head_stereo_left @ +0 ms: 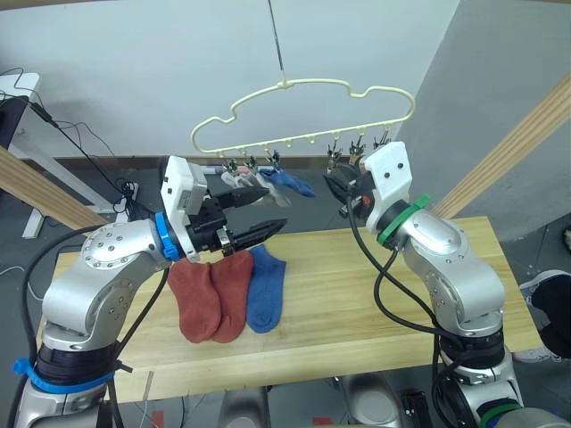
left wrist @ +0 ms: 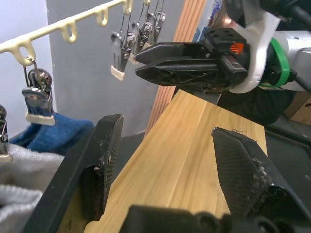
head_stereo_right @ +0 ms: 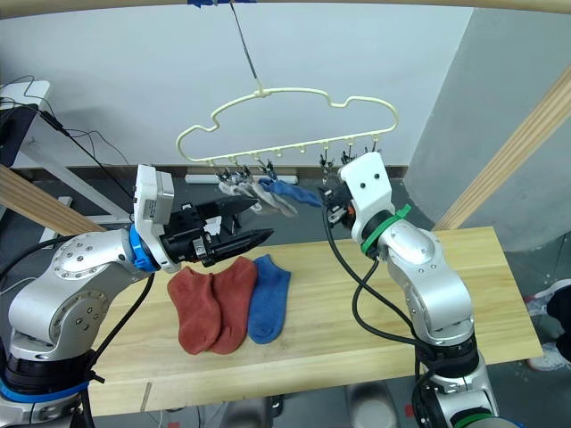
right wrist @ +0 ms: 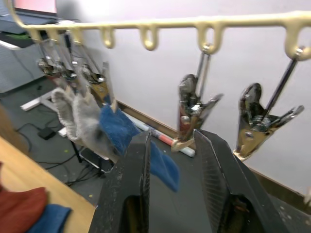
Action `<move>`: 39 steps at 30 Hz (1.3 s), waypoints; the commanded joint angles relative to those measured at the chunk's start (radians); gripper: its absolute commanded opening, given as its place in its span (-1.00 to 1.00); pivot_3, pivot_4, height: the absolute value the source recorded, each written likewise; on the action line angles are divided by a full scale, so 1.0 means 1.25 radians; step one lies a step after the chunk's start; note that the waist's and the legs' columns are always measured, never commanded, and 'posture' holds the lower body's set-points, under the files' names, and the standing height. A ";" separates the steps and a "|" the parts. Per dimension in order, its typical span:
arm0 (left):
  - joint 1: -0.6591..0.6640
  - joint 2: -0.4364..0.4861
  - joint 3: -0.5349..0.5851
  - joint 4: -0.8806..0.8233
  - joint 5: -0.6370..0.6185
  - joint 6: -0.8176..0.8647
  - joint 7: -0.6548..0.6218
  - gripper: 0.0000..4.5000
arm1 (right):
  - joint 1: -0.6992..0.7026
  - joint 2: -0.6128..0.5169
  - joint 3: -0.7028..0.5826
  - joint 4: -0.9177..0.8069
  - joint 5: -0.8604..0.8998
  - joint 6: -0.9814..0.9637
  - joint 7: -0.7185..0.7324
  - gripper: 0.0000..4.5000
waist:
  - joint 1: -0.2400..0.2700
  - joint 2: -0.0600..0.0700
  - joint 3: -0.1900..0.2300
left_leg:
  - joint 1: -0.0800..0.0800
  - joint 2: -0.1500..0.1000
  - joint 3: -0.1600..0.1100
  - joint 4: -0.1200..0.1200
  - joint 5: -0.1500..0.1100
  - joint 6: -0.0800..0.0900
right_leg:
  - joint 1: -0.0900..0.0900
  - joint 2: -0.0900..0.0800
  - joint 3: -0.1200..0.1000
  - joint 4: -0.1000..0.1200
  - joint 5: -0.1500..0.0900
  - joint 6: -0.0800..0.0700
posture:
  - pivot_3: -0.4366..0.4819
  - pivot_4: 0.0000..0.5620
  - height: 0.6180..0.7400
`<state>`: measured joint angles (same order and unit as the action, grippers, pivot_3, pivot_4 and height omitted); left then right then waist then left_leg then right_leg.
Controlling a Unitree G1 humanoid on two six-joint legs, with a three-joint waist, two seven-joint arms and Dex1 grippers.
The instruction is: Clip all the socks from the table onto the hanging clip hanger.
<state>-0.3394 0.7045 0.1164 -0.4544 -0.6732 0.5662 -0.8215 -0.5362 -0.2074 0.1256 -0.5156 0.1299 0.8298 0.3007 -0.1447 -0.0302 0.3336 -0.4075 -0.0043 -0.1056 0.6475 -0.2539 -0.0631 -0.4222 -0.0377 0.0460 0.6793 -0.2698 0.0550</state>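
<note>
The cream clip hanger (head_stereo_left: 303, 107) hangs above the table's (head_stereo_left: 375, 294) far edge. Two light grey socks (head_stereo_left: 248, 183) and a blue sock (head_stereo_left: 291, 185) hang from clips on its left half. Two rust-red socks (head_stereo_left: 210, 294) and another blue sock (head_stereo_left: 266, 287) lie side by side on the table. My left gripper (head_stereo_left: 272, 209) is open and empty, held above the lying socks and just below the hung ones. My right gripper (left wrist: 137, 65) has its fingers a narrow gap apart, tips right at a bare clip (right wrist: 192, 114) on the hanger's right half, holding nothing.
Slanted wooden posts stand at the right (head_stereo_left: 513, 143) and left (head_stereo_left: 36, 192). A round wooden rail (head_stereo_right: 401, 4) carries the hanger's hook. Cables and a white stand (head_stereo_left: 22, 89) sit on the floor behind the table. Bare table top lies to the right of the socks.
</note>
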 commanded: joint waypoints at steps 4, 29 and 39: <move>-0.010 0.000 0.003 -0.003 0.000 -0.011 -0.010 0.43 | -0.028 0.018 0.010 -0.002 -0.010 -0.007 -0.030 -0.36 | 0.000 0.000 0.000 | 0.000 0.000 0.000 0.000 0.000 0.000 | 0.000 0.000 0.000 0.000 0.000 0.000 | -0.61 -0.06 0.88; -0.001 -0.011 -0.010 0.002 0.019 -0.021 -0.017 0.43 | -0.084 0.089 0.020 0.080 -0.022 -0.082 -0.060 -0.36 | -0.002 0.000 -0.003 | 0.000 0.000 0.000 0.001 0.001 0.000 | 0.000 0.000 0.000 0.002 0.001 -0.001 | -0.59 -0.11 0.88; 0.001 -0.013 -0.012 0.003 0.021 -0.022 -0.019 0.43 | -0.089 0.103 0.012 0.084 -0.016 -0.092 -0.062 -0.36 | -0.003 -0.001 -0.003 | 0.000 0.000 0.000 0.002 0.001 0.000 | 0.000 0.000 0.000 0.002 0.001 -0.001 | -0.59 -0.11 0.88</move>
<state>-0.3386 0.6910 0.0934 -0.4338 -0.6483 0.5594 -0.8405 -0.6381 -0.0854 0.1509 -0.3850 0.1013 0.7412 0.2319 -0.1487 -0.0308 0.3297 -0.4075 -0.0042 -0.1058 0.6498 -0.2529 -0.0632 -0.4222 -0.0378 0.0457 0.6819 -0.2690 0.0538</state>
